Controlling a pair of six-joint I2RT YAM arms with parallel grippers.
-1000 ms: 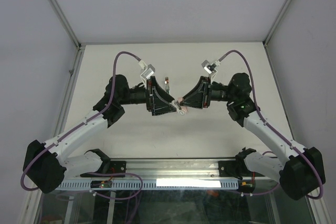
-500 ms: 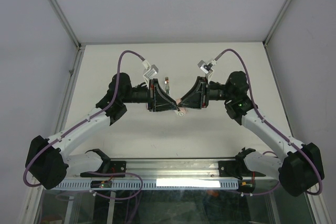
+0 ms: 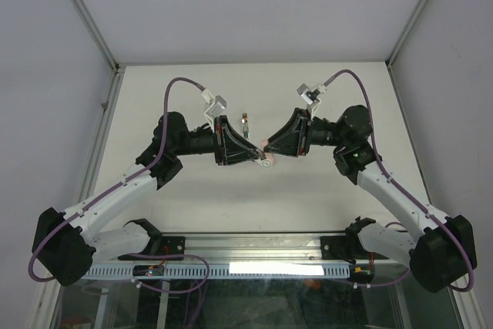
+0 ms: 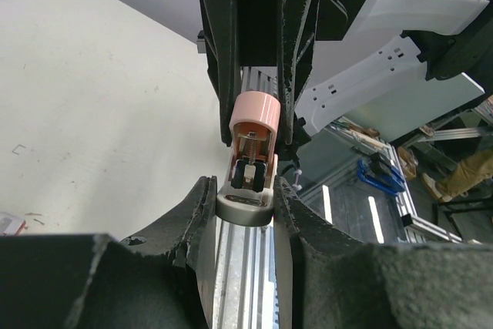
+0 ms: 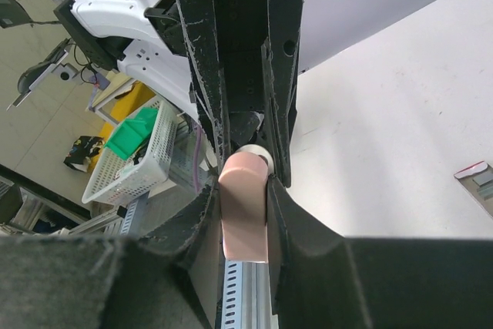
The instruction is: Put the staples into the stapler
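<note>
A small pink stapler (image 3: pixel 265 155) hangs above the table's middle, held between both grippers. My left gripper (image 3: pixel 260 161) is shut on its grey base end (image 4: pixel 243 206). In the left wrist view, the opened pink top (image 4: pixel 255 112) shows a spring and a black slider. My right gripper (image 3: pixel 269 147) is shut on the pink body (image 5: pixel 245 209), which fills the gap between its fingers. The staples (image 3: pixel 246 128) lie on the table behind the stapler, next to a little red-and-white box (image 3: pixel 243 117). Both show again at the edge of the right wrist view: staples (image 5: pixel 485 181), box (image 5: pixel 471 169).
The white table (image 3: pixel 254 206) is walled by grey panels, with metal rails (image 3: pixel 100 136) along its sides. The arm bases and a slotted cable duct (image 3: pixel 254 269) line the near edge. A white basket (image 5: pixel 139 159) with a green bin stands off the table.
My left gripper has closed from wide open onto the stapler's grey end. Both arms are about where they were, and the stapler stays between them.
</note>
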